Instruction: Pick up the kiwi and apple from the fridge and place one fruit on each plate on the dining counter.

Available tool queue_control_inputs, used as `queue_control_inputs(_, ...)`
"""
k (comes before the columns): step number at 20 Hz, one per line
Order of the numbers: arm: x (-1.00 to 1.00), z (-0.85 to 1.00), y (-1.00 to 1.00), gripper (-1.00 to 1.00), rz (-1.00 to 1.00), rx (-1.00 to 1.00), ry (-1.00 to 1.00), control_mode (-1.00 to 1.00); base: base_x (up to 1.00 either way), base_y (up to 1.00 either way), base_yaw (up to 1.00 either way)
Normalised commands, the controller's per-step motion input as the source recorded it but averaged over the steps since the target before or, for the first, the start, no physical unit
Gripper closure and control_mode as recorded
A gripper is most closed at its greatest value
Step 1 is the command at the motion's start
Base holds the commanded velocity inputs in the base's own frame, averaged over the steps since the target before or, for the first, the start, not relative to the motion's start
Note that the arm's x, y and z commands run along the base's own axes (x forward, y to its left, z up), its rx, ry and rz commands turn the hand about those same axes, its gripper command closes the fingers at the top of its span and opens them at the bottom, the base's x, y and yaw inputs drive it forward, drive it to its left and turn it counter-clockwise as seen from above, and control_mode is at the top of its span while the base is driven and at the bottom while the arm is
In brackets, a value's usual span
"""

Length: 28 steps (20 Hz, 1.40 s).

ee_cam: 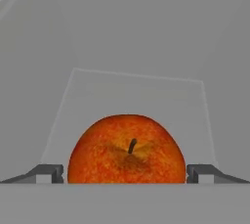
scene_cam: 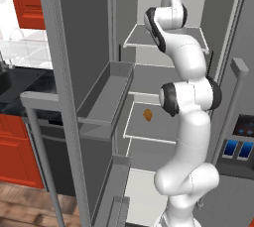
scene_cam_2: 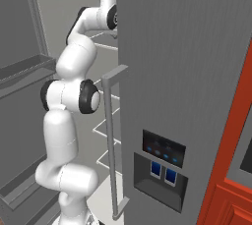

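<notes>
Rendered pictures, even flat light, no clear source. You see soft shading inside fridge, no hard shadows. Mild gloss on arm; bright washed-out patch at upper left of left base view. Apple sharp in hand view, faint sheen. Slight softness overall, no edge distortion.

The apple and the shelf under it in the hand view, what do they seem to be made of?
The apple looks like real fruit skin: red-orange, finely speckled, slightly glossy, with a dark stem in a dimple. The shelf looks like pale grey matte plastic, or perhaps frosted glass: flat, even, with a thin light edge line.
</notes>
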Motion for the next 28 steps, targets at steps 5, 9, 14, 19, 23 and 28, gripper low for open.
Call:
queue_control_inputs(5, 0.0, -0.2, -0.06, -1.0, -0.06, 0.0, 0.05, -1.0, 0.0, 0.0, 0.0)
queue_control_inputs(9, 0.0, -0.1, -0.06, -1.0, -0.02, 0.0, 0.02, -1.0, 0.0, 0.0, 0.0)
queue_control_inputs(14, 0.05, -0.05, 0.0, -1.0, 0.0, 0.0, 0.0, -1.0, 0.0, 0.0, 0.0)
queue_control_inputs(19, 0.02, -0.01, 0.0, -1.0, 0.0, 0.0, 0.0, -1.0, 0.0, 0.0, 0.0)
queue_control_inputs(23, 0.0, 0.0, 0.0, 1.0, 0.0, 0.0, 0.0, -1.0, 0.0, 0.0, 0.0)
queue_control_inputs(28, 0.0, 0.0, 0.0, 1.0, 0.0, 0.0, 0.0, -1.0, 0.0, 0.0, 0.0)
